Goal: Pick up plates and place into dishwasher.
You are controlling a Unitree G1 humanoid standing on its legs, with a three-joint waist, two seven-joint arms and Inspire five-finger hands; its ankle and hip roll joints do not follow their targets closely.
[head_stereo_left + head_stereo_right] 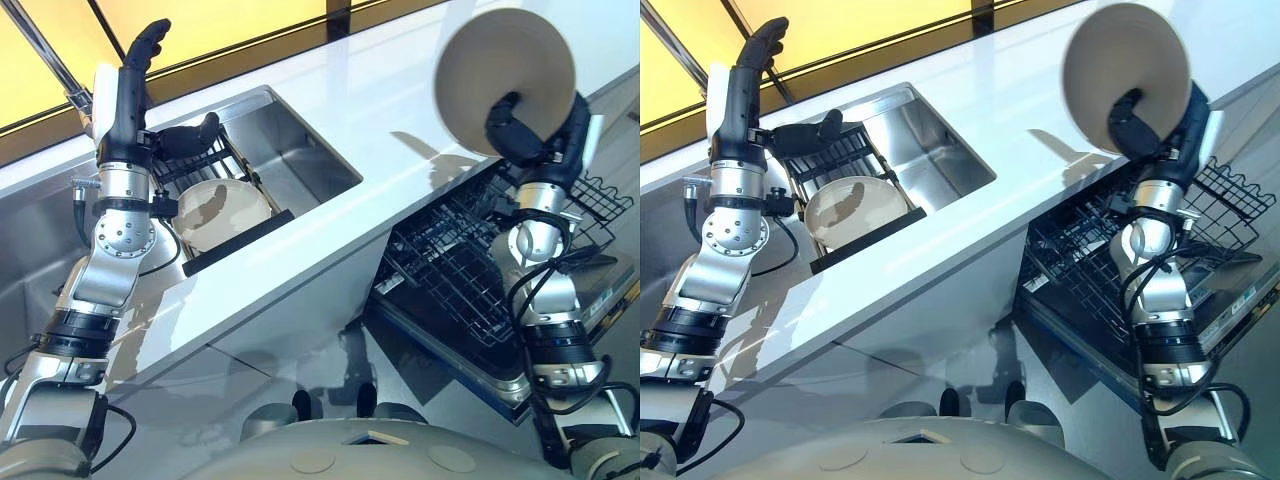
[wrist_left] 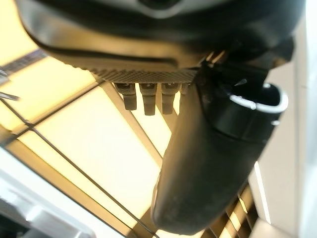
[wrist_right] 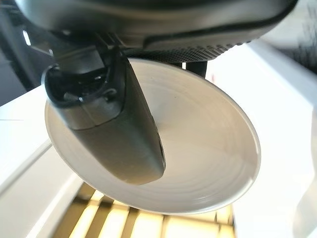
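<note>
Right robot hand (image 1: 527,125) grips plate (image 3: 198,148) — thumb inside.

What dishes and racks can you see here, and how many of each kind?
Plates: 2, one held up in the right hand (held plate) and one lying in the sink rack (sink plate).
Racks: 2, the sink rack and the dishwasher rack.
Total: 4

A white counter (image 1: 400,110) crosses the scene, with a steel sink (image 1: 290,150) sunk into it on the left. Beyond its far edge, dark-framed panels (image 1: 250,20) glow warm yellow.
</note>
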